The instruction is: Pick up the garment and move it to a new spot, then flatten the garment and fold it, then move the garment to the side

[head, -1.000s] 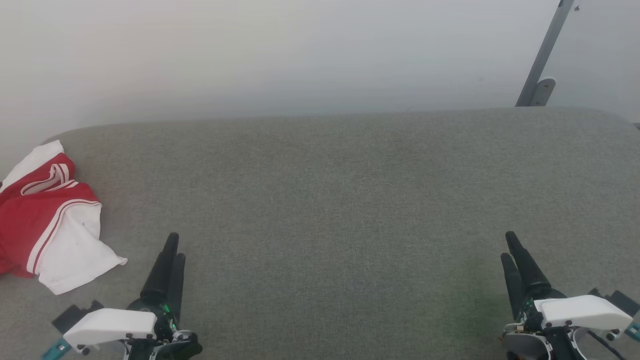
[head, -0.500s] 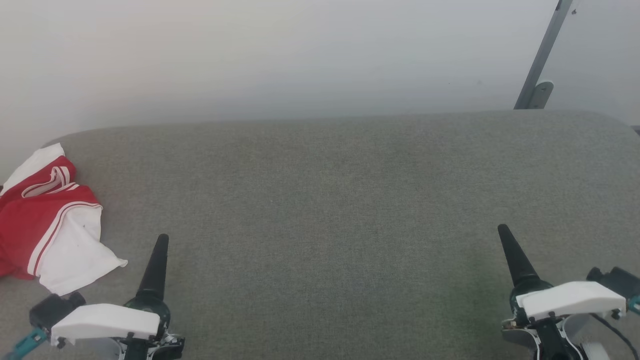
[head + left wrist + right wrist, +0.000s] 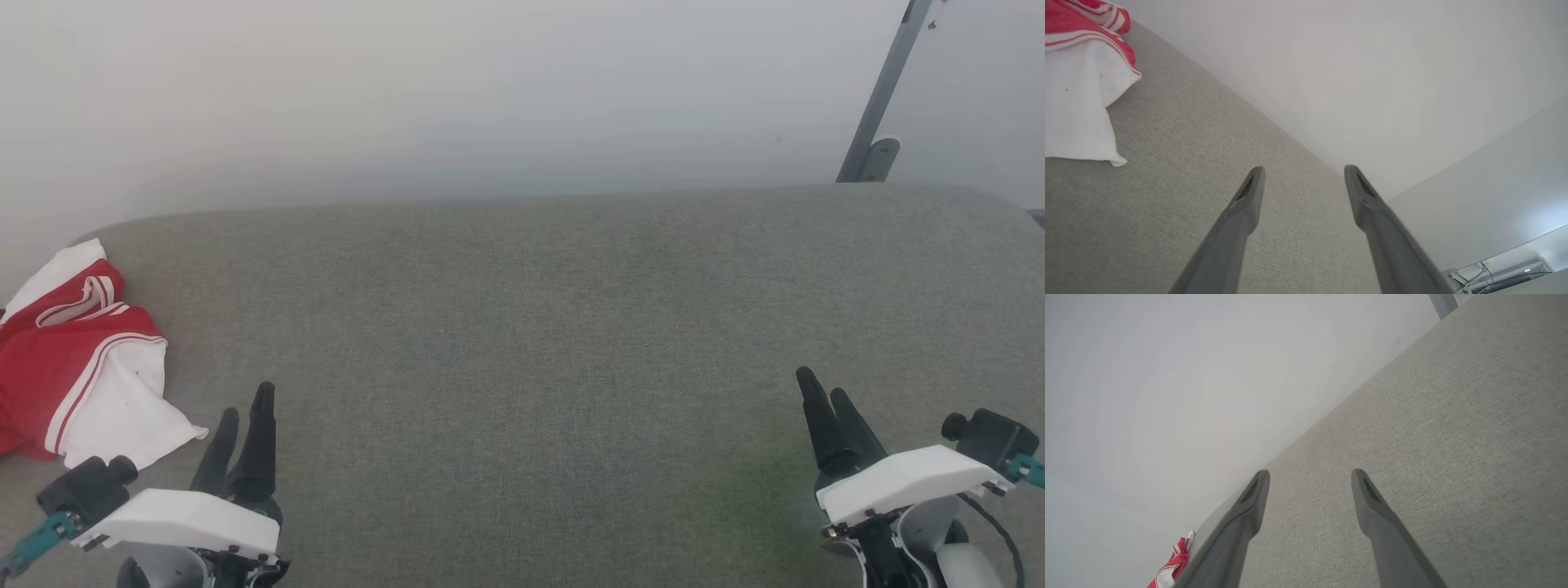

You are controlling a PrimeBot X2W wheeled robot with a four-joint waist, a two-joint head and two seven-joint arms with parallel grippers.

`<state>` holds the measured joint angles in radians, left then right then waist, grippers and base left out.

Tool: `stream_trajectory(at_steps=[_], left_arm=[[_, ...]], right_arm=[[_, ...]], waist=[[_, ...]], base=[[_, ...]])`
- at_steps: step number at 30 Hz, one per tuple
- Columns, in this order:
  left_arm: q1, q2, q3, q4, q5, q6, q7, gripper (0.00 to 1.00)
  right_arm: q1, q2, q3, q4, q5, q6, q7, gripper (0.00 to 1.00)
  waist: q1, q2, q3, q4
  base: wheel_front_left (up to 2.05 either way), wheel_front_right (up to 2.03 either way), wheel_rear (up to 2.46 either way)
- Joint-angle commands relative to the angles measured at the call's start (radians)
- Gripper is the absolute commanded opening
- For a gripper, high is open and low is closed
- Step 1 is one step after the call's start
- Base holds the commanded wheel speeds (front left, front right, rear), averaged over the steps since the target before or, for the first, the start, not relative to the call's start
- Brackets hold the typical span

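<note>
The garment is red with white panels and striped trim, and it lies crumpled at the far left edge of the grey fabric surface. The left wrist view has the garment at upper left, and in the right wrist view the garment is a small patch at the bottom. My left gripper is open and empty, just right of the garment and not touching it. At the lower right my right gripper is open and empty too, over bare fabric.
A pale wall rises behind the surface's far edge. A grey metal pole with a bracket leans at the back right. The grey surface stretches wide between the two grippers.
Both wrists have rolled, so each gripper's two fingers show apart again in the head view. The left gripper sits slightly higher and nearer the garment. The garment has not moved.
</note>
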<state>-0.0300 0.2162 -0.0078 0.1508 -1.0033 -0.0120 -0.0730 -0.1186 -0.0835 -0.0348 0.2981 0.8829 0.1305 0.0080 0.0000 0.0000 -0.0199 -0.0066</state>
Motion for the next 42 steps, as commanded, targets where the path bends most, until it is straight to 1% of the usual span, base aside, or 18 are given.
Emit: stream_trajectory(at_steps=[1,12,20,32,42], left_arm=[[-0.017,0.015,0.0,-0.02,0.036,0.003,-0.01,1.0],[-0.008,0.031,0.01,-0.028,0.211,-0.011,-0.044,1.0],[0.002,0.034,0.028,-0.036,0.312,-0.038,-0.069,1.0],[0.014,0.036,0.05,-0.04,0.416,-0.071,-0.098,1.0],[0.027,0.041,0.063,-0.044,0.509,-0.089,-0.12,1.0]], right_arm=[[-0.026,-0.003,0.0,-0.013,-0.035,0.0,-0.002,1.0],[-0.024,-0.004,-0.011,-0.034,-0.195,0.0,-0.016,1.0],[-0.02,-0.005,-0.019,-0.047,-0.299,0.0,-0.032,1.0],[-0.01,-0.007,-0.029,-0.063,-0.414,0.0,-0.051,1.0],[0.003,-0.013,-0.042,-0.081,-0.503,0.0,-0.063,1.0]], waist=[[0.0,0.0,0.0,0.0],[0.0,0.0,-0.002,-0.003],[0.0,0.0,-0.002,-0.003],[0.0,0.0,-0.005,-0.005],[0.0,0.0,-0.008,-0.008]], base=[[0.0,0.0,0.0],[0.0,0.0,0.0],[0.0,0.0,0.0],[0.0,0.0,0.0],[0.0,0.0,0.0]])
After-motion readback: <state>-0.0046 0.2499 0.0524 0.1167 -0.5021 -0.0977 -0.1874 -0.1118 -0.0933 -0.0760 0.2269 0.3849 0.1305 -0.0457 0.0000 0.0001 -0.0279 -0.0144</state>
